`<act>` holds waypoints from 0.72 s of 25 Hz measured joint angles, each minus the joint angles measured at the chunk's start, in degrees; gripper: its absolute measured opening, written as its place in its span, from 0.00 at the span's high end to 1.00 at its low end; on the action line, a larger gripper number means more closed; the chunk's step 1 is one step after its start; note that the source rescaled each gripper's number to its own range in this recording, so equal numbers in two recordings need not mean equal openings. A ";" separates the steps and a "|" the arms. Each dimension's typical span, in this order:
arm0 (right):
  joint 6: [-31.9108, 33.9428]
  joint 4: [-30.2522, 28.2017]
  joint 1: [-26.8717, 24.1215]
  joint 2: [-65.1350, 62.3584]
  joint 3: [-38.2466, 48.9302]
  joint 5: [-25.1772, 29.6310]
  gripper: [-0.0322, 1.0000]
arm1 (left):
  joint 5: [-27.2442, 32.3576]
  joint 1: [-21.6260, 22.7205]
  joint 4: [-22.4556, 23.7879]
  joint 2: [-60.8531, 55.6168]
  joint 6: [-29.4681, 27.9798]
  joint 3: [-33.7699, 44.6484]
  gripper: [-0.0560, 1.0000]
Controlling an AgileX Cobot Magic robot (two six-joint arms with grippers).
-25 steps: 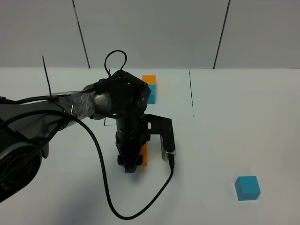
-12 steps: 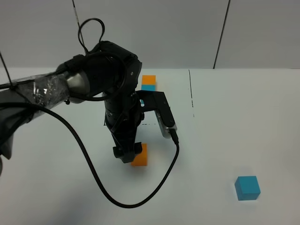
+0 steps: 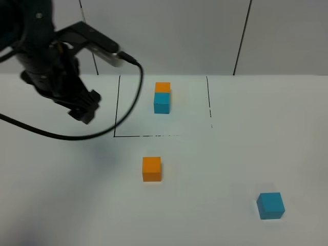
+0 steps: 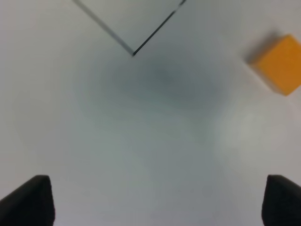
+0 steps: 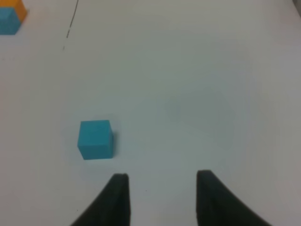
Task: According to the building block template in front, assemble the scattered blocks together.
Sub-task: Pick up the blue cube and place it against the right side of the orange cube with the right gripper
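The building block template (image 3: 162, 97), an orange cube joined to a cyan one, sits inside the black outline (image 3: 119, 136) at the back. One of the scattered blocks, the orange cube (image 3: 151, 169) (image 4: 280, 63), rests alone on the white table just in front of the outline. The other, the cyan cube (image 3: 270, 205) (image 5: 96, 139), lies at the front right. My left gripper (image 3: 84, 110) (image 4: 155, 202) hangs open and empty, high at the back left, well away from the orange cube. My right gripper (image 5: 162, 188) is out of the exterior high view and holds nothing, with the cyan cube ahead of it.
The left arm's black cable (image 3: 61, 134) loops over the table's left side. A grey panelled wall (image 3: 169, 36) stands behind the table. The outline's corner (image 4: 133, 53) shows in the left wrist view.
My left gripper opened off the orange cube, then rose and swung back to the upper left. The orange cube stays on the table in front of the outline.
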 joint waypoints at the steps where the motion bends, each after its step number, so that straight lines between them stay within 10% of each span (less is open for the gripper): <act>1: 0.00 0.00 0.00 0.00 0.00 0.00 0.97 | 0.19 2.26 0.13 -2.09 -0.70 1.70 0.10; 10: 0.00 0.00 0.00 0.00 0.00 0.00 0.97 | -3.98 19.34 1.02 -29.70 -9.67 23.05 0.12; 18: 0.00 0.00 0.00 0.00 0.00 0.00 0.97 | -3.82 21.96 3.75 -58.84 -14.85 37.11 0.15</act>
